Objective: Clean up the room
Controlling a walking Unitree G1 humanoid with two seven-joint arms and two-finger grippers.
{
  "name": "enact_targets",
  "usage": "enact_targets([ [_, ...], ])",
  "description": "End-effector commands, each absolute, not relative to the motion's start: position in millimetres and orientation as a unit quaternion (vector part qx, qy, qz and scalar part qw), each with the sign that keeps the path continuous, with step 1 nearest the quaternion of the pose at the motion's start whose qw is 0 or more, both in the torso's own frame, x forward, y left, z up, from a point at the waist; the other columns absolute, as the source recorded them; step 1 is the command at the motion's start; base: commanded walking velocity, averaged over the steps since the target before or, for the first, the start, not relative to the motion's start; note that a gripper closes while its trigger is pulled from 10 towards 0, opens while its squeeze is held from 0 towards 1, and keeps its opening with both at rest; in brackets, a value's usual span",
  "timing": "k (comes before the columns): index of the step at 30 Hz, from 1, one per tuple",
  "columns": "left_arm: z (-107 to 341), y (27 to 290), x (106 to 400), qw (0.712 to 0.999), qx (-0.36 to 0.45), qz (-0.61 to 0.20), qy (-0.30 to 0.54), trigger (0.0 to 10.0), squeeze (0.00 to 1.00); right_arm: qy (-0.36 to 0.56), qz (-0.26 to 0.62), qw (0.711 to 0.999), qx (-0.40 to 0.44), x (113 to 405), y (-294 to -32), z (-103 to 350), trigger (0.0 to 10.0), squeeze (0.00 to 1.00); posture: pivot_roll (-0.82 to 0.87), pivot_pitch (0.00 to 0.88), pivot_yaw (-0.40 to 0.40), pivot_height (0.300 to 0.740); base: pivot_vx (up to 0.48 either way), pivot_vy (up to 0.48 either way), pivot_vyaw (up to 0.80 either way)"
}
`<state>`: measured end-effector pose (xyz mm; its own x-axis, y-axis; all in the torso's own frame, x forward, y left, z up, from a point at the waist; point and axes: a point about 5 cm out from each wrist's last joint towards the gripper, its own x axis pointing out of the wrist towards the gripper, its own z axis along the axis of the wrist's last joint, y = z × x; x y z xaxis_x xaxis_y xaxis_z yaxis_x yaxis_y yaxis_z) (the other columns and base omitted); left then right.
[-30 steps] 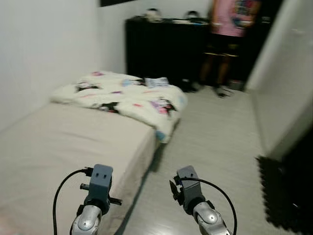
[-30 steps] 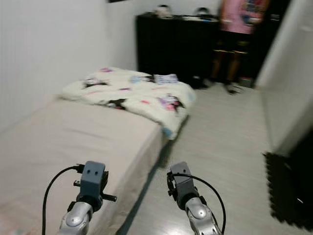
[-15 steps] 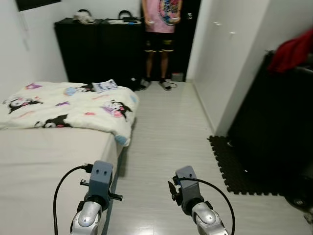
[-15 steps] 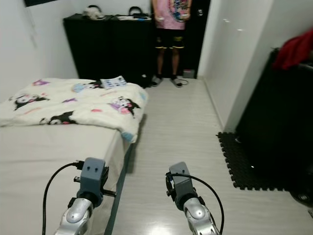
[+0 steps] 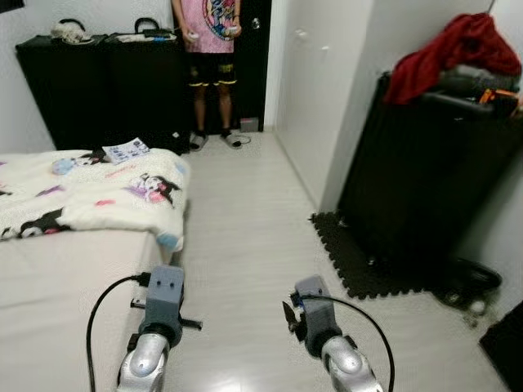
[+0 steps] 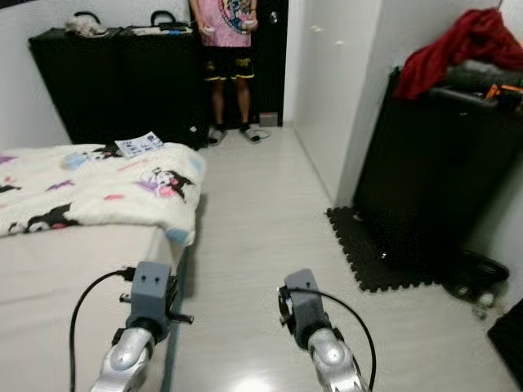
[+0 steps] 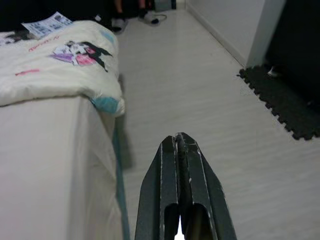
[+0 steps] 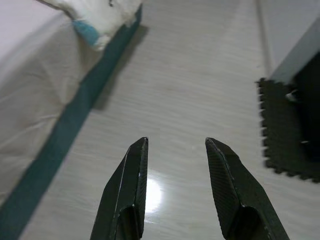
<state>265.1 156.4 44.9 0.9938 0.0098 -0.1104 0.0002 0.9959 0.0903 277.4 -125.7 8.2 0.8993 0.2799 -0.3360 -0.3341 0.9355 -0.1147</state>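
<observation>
Bedroom ahead of you, pale plank floor running straight away from the robot toward a person standing at the far end by a black cabinet. Bed lies on the left, its long axis pointing the same way as the floor strip, toward the far wall. Printed duvet is bunched across the bed's far half, one corner drooping over the edge nearest the walkway; a leaflet rests on its far side. On the right, a dark cabinet carries a red garment heaped on top, and a black foam mat lies at its foot.

Left gripper hangs low beside the bed edge, fingers pressed together, holding nothing. Right gripper hovers above bare floor, fingers spread apart, nothing between them. Both point forward along the walkway.
</observation>
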Motion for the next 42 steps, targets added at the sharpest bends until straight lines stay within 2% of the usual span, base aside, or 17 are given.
enact_targets([
  [1,41.0,157.8,261.9,0.997,0.038,0.013,0.065,10.0,0.0,0.165,0.163,0.969,-0.087,274.9,-124.8,5.2,10.0,0.0,0.0,0.0,-0.032,0.74,0.0,0.0,0.0],
  [15,45.9,157.5,263.3,0.998,0.031,0.016,0.049,10.0,0.0,0.156,0.164,0.97,-0.086,277.5,-124.4,8.3,10.0,0.0,0.0,0.0,-0.039,0.74,0.0,0.0,0.0],
  [42,49.5,157.2,265.6,0.998,0.032,0.016,0.044,10.0,0.0,0.156,0.166,0.969,-0.091,278.2,-127.9,8.9,10.0,0.0,-0.01,0.0,-0.044,0.74,0.302,0.0,0.0],
])
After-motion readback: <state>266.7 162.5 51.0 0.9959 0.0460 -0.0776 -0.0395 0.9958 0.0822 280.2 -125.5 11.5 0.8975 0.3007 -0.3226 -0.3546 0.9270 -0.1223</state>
